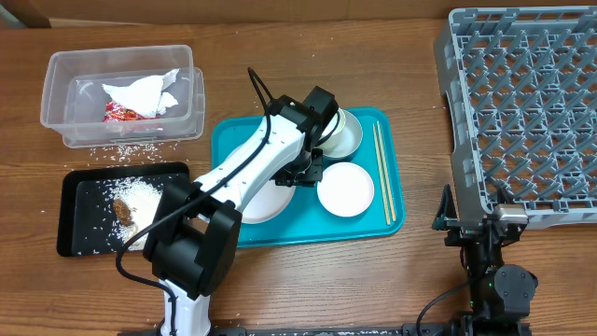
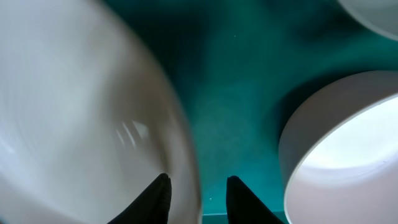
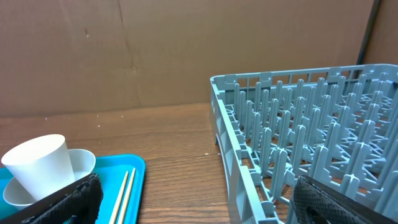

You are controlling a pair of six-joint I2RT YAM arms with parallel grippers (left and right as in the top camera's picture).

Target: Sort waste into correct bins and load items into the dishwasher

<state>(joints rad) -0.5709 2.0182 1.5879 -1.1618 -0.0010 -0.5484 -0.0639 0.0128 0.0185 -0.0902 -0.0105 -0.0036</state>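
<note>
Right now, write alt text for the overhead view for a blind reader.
The left arm reaches over a teal tray holding a white plate, small bowl, cup in a grey-green bowl and chopsticks. A clear tub of napkins and a black tray of rice sit to its left, a grey dish rack to its right.

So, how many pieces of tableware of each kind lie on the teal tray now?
Plate: 1
White bowl: 1
Grey-green bowl: 1
Cup: 1
Chopsticks: 2
Total: 6
</note>
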